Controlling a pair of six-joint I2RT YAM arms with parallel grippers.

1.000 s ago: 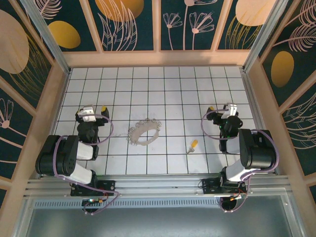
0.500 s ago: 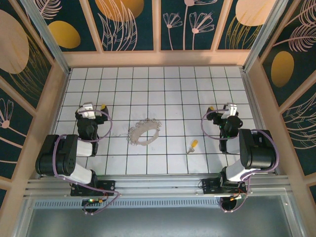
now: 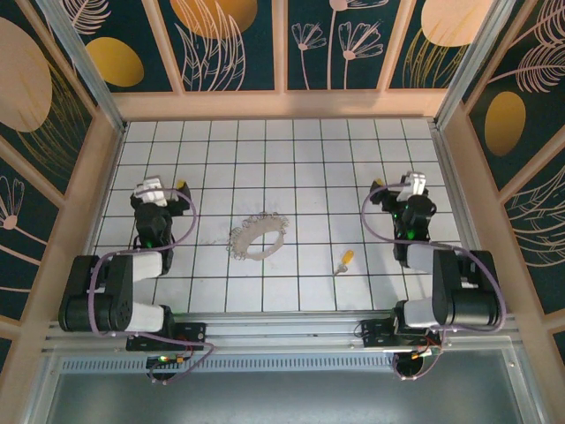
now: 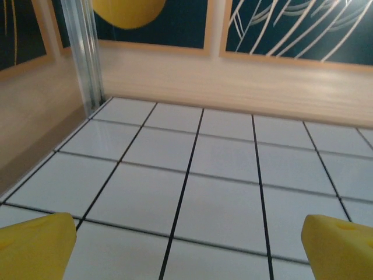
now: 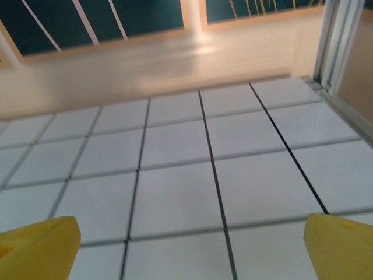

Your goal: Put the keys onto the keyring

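silvery-grey keyring (image 3: 258, 235), beaded at the rim, flat on the white tile floor (image 3: 309, 168); placed between the two grippers, nearer the left gripper (image 3: 164, 188) and a little back toward its base. small key (image 3: 345, 261) with yellow-orange head, well apart from the ring, inward of the right gripper (image 3: 395, 187) and back toward that arm's base. both grippers spread wide and holding nothing (yellow fingertips (image 4: 35, 248) at opposite edges of each wrist view, bare tile between). likely hazards: thin flat key skidding on smooth tile under a shallow pinch; light ring shoved aside instead of lifted; key head missing the loop if held askew. probable cause in each case: low profile, slick surface. no brand, label or legible writing anywhere; only leaf and circle motifs on the wall panels (image 3: 229, 44).
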